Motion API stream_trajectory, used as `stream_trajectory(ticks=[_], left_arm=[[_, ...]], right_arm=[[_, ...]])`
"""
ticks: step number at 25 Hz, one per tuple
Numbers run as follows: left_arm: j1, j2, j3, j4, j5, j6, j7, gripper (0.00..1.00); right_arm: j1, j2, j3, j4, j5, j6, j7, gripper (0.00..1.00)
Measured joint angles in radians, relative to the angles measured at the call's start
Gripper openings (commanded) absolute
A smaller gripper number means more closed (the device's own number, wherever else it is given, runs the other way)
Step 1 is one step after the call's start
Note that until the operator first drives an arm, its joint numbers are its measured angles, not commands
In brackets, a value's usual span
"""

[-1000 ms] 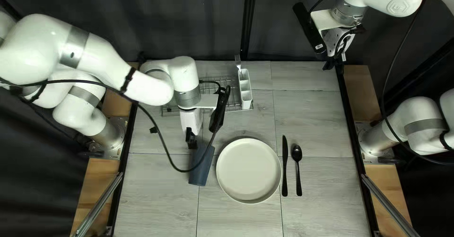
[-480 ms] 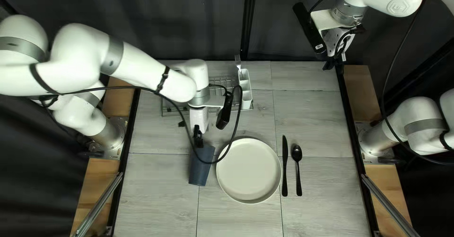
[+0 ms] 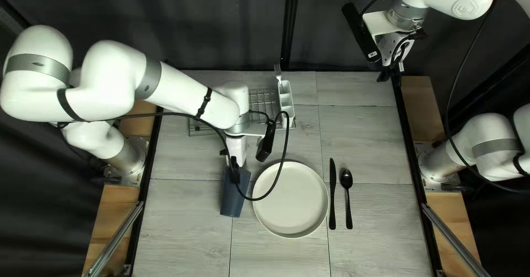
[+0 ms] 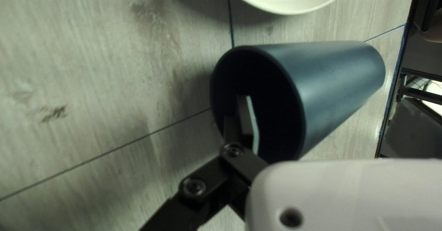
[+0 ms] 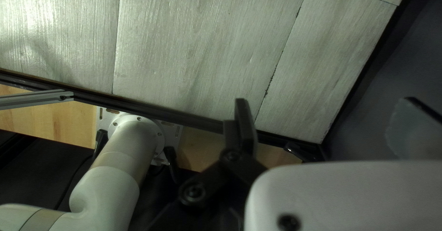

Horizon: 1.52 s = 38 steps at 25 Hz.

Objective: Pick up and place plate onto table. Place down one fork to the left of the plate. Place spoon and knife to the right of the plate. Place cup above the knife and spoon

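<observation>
Blue-grey, the tumbler (image 4: 340,83) seems to lie sideways beneath the left gripper (image 3: 235,169), whose fingers (image 4: 244,116) stand parted, one inside its mouth; best straddle the wall squarely, close gently; then lift clear of the dinner plate (image 3: 290,199) beside the hand.
</observation>
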Motion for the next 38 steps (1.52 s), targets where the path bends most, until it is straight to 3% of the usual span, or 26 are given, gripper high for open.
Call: stream_trajectory(ticks=[1,2,3,4,11,15,21,26,32,38], left_arm=[[0.000,0.003,-0.002,0.000,-0.006,0.003,0.005,0.91],[0.000,0.006,-0.003,-0.001,-0.012,0.006,0.010,0.46],[0.000,0.008,-0.004,-0.002,-0.017,0.008,0.016,0.11],[0.001,0.010,-0.005,-0.004,-0.023,0.010,0.021,0.00],[0.000,-0.008,-0.009,-0.019,-0.030,0.030,0.022,0.00],[-0.011,-0.083,-0.013,-0.032,0.028,0.035,-0.064,0.00],[-0.008,-0.298,-0.055,-0.055,0.249,0.055,-0.350,0.00],[0.023,-0.415,-0.128,-0.009,0.458,0.123,-0.602,0.00],[0.052,-0.406,-0.192,0.073,0.658,0.161,-0.831,0.00],[0.057,-0.346,-0.261,0.109,0.852,0.111,-1.040,0.00]], right_arm=[[0.000,0.000,0.000,0.000,0.000,0.000,0.000,1.00],[0.000,0.000,0.000,0.000,0.000,0.000,0.000,1.00],[0.000,0.000,0.000,0.000,0.000,0.000,0.000,1.00],[0.000,0.000,0.000,0.000,0.000,0.000,0.000,1.00],[0.000,0.000,0.000,0.000,0.000,0.000,0.000,1.00],[0.000,0.000,0.000,0.000,0.000,0.000,0.000,1.00],[0.000,0.000,0.000,0.000,0.000,0.000,0.000,1.00],[0.000,0.000,0.000,0.000,0.000,0.000,0.000,1.00],[0.000,0.000,0.000,0.000,0.000,0.000,0.000,1.00],[0.000,0.000,0.000,0.000,0.000,0.000,0.000,1.00]])
